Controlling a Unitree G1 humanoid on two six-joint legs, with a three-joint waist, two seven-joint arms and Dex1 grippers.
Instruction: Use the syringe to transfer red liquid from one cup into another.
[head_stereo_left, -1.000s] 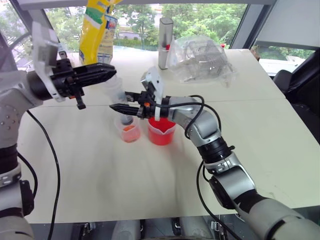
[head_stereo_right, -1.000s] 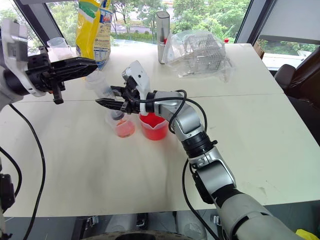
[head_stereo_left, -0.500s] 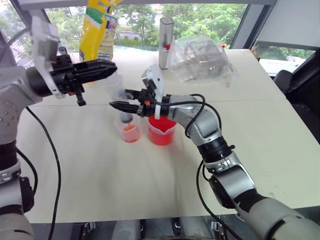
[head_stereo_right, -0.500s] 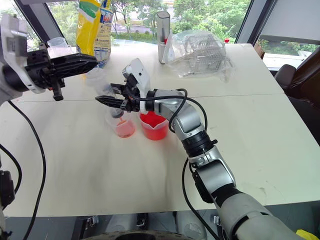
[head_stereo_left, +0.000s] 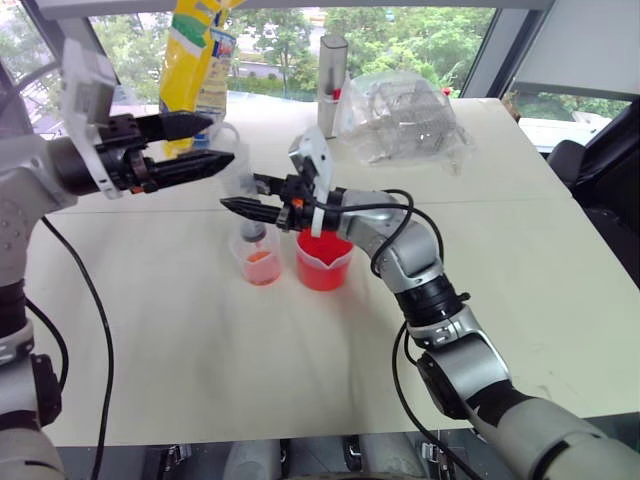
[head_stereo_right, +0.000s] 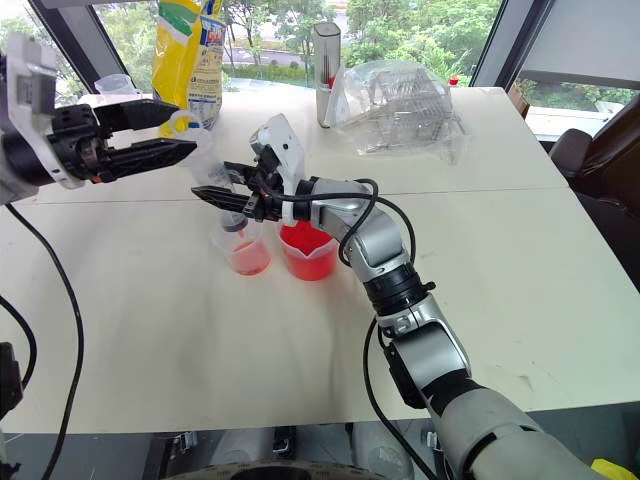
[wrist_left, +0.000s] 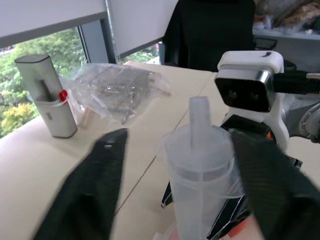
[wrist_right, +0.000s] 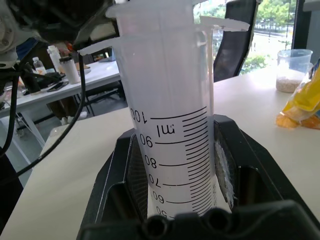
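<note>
The clear syringe (head_stereo_left: 238, 185) stands nearly upright, its low end inside the small clear cup (head_stereo_left: 260, 266), which holds a little red liquid (head_stereo_left: 260, 257). My right gripper (head_stereo_left: 245, 197) is shut on the syringe's graduated barrel (wrist_right: 175, 115). My left gripper (head_stereo_left: 222, 140) is open at the syringe's top; in the left wrist view its black fingers (wrist_left: 95, 190) stand apart on either side of the plunger head (wrist_left: 200, 150). The beaker (head_stereo_left: 322, 262), bright red with liquid, sits just right of the small cup, under my right wrist.
Along the table's far edge stand a yellow bag (head_stereo_left: 195, 60), a tall silver cylinder (head_stereo_left: 330, 85) and a crumpled clear plastic bag (head_stereo_left: 400, 115). A clear cup with whitish granules (wrist_right: 295, 70) stands near the yellow bag. Black cables hang from both arms.
My left gripper has gone from shut to open at the syringe's top. The right gripper and the syringe have stayed where they were.
</note>
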